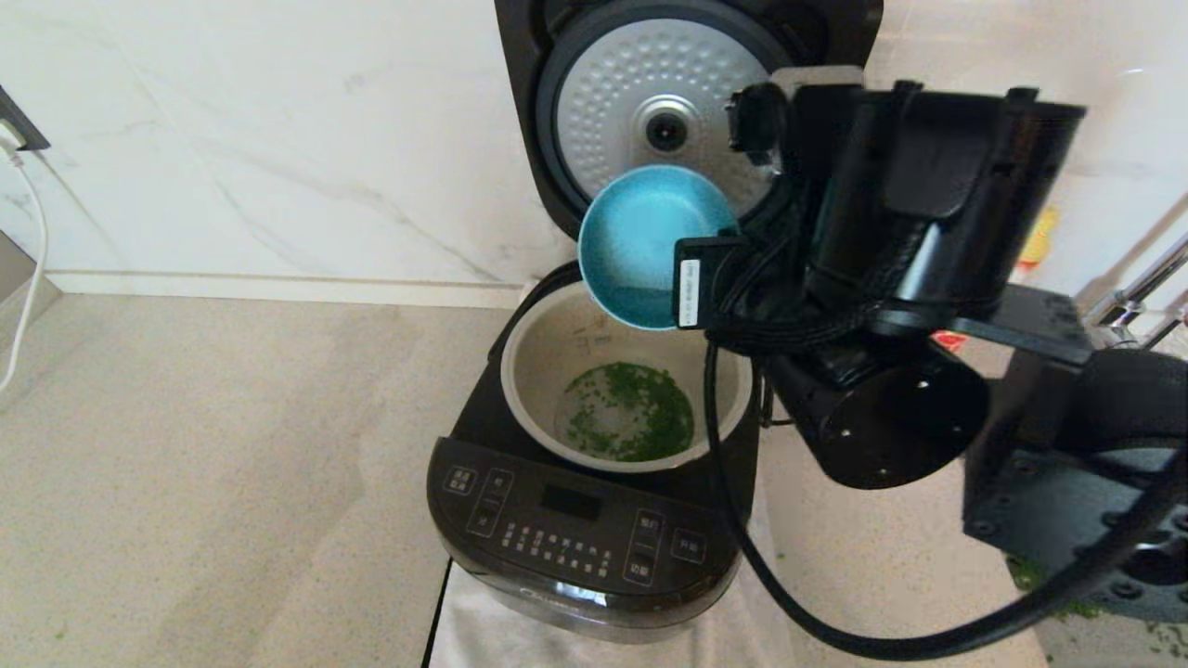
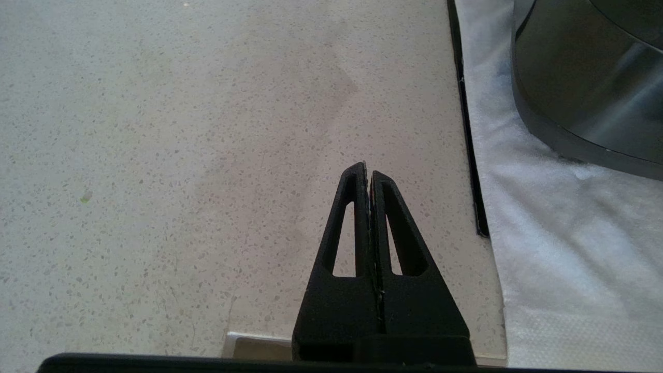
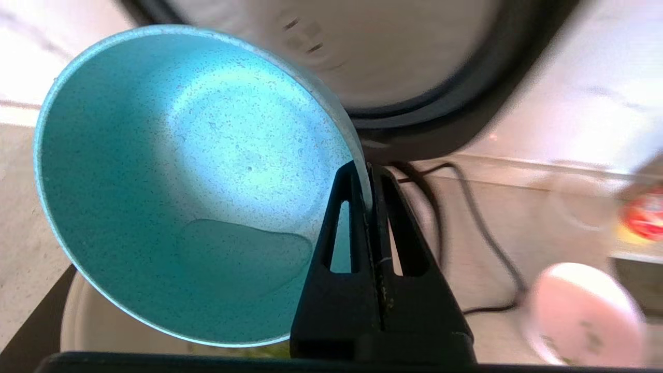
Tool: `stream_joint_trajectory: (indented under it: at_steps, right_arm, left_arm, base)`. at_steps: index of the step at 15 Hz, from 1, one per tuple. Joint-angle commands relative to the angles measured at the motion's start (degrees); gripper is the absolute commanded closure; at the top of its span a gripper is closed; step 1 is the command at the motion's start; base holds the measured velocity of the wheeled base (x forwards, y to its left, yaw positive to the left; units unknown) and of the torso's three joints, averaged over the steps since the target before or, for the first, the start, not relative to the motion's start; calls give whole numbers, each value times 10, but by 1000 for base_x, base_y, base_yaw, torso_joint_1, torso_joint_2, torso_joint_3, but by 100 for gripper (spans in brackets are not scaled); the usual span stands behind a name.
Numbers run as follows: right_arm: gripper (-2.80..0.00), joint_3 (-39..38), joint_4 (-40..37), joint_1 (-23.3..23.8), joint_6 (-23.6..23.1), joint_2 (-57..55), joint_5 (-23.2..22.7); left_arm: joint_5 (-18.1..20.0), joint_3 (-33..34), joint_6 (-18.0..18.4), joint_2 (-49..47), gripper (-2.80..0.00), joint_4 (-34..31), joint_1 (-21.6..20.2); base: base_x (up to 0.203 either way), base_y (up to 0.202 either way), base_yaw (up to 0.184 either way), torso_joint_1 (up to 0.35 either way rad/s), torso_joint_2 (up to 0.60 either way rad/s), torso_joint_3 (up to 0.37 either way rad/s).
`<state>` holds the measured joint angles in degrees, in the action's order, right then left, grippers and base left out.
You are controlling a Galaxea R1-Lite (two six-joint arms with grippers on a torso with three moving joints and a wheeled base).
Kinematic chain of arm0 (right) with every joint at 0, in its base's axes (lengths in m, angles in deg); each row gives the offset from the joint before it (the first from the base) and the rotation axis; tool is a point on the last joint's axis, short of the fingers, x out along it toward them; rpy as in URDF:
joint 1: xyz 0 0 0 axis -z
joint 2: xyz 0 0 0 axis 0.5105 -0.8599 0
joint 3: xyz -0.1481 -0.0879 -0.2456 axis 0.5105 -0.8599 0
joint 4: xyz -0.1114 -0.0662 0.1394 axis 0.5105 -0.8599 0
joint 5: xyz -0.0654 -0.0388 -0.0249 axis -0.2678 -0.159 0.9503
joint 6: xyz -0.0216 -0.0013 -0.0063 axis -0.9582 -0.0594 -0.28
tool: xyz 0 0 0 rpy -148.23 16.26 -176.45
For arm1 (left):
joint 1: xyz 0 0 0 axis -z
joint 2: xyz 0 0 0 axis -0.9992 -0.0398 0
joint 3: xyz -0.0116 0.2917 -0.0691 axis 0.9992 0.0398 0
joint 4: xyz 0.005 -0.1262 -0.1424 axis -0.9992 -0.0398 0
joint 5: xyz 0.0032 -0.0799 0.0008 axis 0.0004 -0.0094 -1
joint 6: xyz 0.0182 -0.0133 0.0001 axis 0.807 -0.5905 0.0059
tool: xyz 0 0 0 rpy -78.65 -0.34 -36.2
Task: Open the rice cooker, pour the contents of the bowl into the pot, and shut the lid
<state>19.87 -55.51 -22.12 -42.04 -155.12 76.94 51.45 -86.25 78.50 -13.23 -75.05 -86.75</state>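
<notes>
Above the open pot, my right gripper holds the bowl tipped on edge, its jaws pinched tight on the rim so the wall sits between the two black fingers. This bowl is blue-teal inside here, smooth and speckled, with a little clear liquid pooled low and no green bits in it. One round cream pot sits in the glossy black rice cooker; the contents of the bowl lie scattered on its floor as small green grains. One lid stands upright behind, showing its dimpled silver disc. My left gripper hangs over the speckled counter, jaws fully together on nothing, beside a white cloth.
</notes>
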Motion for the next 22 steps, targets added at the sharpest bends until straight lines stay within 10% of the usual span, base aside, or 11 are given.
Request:
stream_joint_trajectory:
  at_steps: [1, 9, 16, 22]
  right_arm:
    - [0, -11, -17, 0, 0, 60, 14]
    - [0, -94, -123, 42, -1, 226, 20]
    - [0, -227, -212, 201, 20, 343, 6]
    - [0, -302, -445, 293, 148, 451, -22]
  left_arm:
    - [0, 0, 0, -1, 0, 0, 0]
    - [0, -1, 0, -1, 0, 0, 0]
    - [0, 0, 0, -1, 0, 0, 0]
    - [0, 0, 0, -1, 0, 0, 0]
  base:
    - [0, 0, 0, 0, 0, 0]
    - [0, 0, 0, 0, 0, 0]
    - [0, 0, 0, 0, 0, 0]
    - [0, 0, 0, 0, 0, 0]
